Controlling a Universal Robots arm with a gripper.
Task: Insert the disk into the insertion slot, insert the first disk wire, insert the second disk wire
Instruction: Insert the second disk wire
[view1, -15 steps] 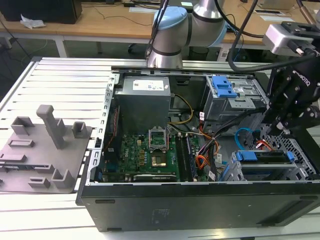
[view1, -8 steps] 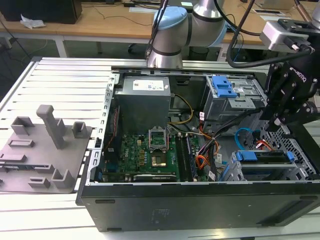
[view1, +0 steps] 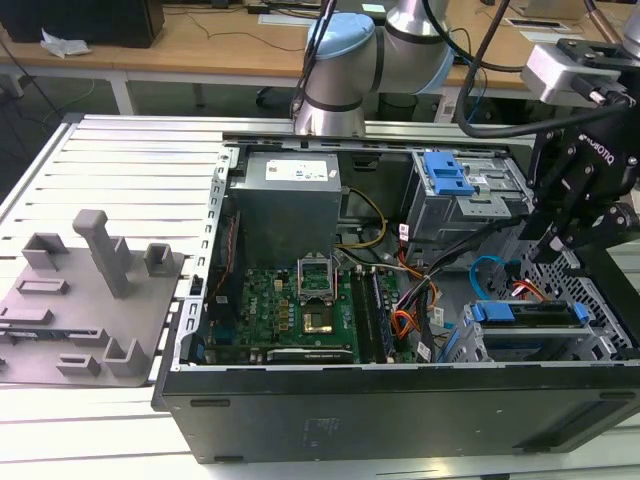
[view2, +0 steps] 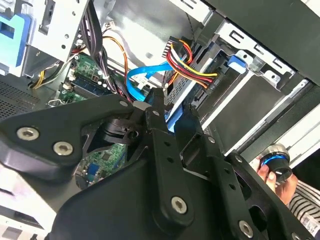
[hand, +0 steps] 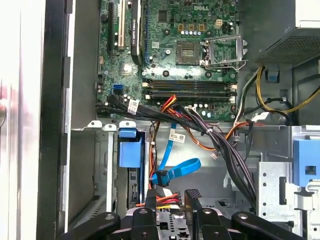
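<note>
The disk (view1: 530, 316) lies in its blue carrier inside the insertion slot (view1: 592, 345), at the case's corner on the exterior view's right. My gripper (view1: 552, 245) hangs just above the disk's back end, open, with nothing clamped. The first disk wire (view2: 187, 65), red, yellow and black, runs to a black plug lying loose away from the disk's end, and it passes under the gap of my gripper (hand: 171, 197). The second disk wire (hand: 180, 169) curls in a light-blue loop, its dark plug free beside one fingertip (hand: 150, 196). That loop (view2: 142, 75) ends close to my gripper (view2: 174, 106).
A taller grey cage with a blue latch (view1: 447, 175) stands behind the bay. The motherboard (view1: 300, 305), black cable bundles (hand: 220, 137) and an orange flat cable (view1: 405, 320) crowd the case middle. A person's hand (view2: 267, 175) holds a small blue-ringed knob outside the case wall.
</note>
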